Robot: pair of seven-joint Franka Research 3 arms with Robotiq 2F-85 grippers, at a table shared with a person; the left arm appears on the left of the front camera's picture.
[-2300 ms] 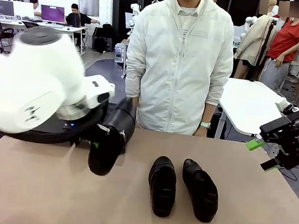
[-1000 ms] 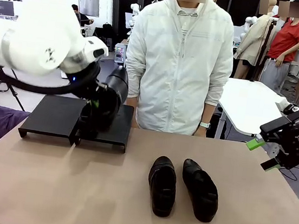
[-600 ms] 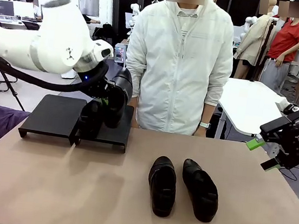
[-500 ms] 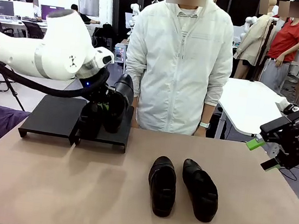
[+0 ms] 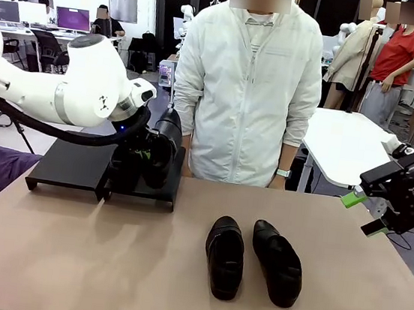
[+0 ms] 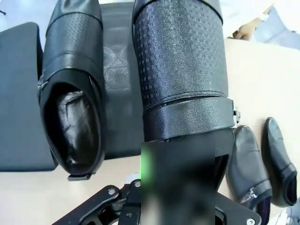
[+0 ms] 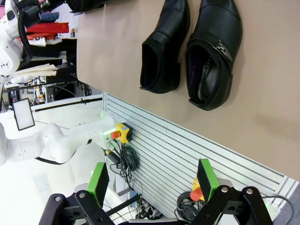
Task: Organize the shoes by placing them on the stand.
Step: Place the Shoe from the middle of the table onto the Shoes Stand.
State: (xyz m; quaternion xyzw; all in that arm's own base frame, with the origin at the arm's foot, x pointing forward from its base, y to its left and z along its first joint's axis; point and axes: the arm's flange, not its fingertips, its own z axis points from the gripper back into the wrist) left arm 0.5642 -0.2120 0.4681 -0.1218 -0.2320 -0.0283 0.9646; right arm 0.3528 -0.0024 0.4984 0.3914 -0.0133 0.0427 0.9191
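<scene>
The shoes are half sorted. A first shoe already lies flat on the right platform of the stand. A second shoe is pinched at its heel end by the left arm's fingers, which are clamped tight on it. It hangs over the same platform, just beside the first, and I cannot tell whether its sole touches down yet. By my reckoning this placement is nearly done, with only the release left.

Two more shoes lie side by side on the tabletop, well apart from the stand, so two placements remain. The left platform is bare and would take both.

The right arm's fingers are spread wide and hold nothing, out past the tabletop's right edge. Nothing lies between the loose pair and the stand. For now the left arm crowds the stand, and a person stands close behind the far edge.
</scene>
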